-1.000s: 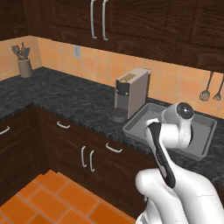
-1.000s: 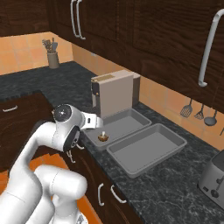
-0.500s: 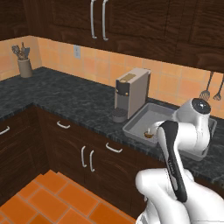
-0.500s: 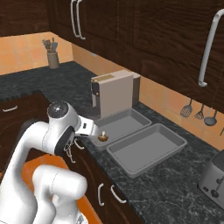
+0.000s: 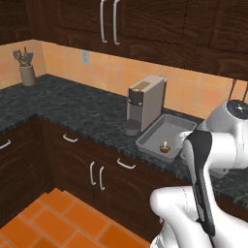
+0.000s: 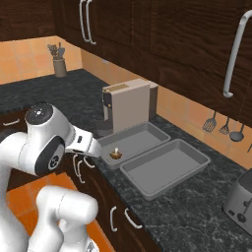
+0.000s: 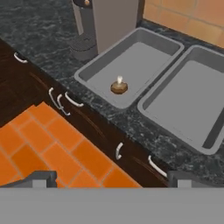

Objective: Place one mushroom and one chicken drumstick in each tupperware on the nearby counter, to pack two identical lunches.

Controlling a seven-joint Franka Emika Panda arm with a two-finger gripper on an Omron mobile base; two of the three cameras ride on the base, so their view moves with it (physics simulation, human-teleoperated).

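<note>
Dark speckled stone forms the table (image 6: 197, 216), set over brown cabinets with silver handles above an orange tile floor (image 7: 48, 144).

Landmark: the coffee machine (image 6: 129, 106), standing at the back of the table against the orange tiled wall.

Hand (image 7: 109, 181): two dark tips at the lower edge of the hand view, standing wide apart with nothing between them. The hand is positioned off the table's front edge, over the floor and cabinet fronts, well short of the coffee machine. Compared with the frames a second earlier, the arm has swung away from the trays and the hand has withdrawn toward the base.

First tupperware (image 6: 142, 134): just beside the coffee machine and touching its base area. One mushroom (image 6: 116, 154) sits inside it, cap down and pale stem up, near the tray's front end. Its position matches the earlier frames.

Second tupperware (image 6: 167, 167): directly beside the first, on the side away from the coffee machine, rims close together.

Beyond the coffee machine: a utensil holder (image 6: 60, 66) stands far along the table. Hanging utensils (image 6: 224, 125) are on the wall, and a grey toaster (image 6: 240, 202) is past the second tupperware.
</note>
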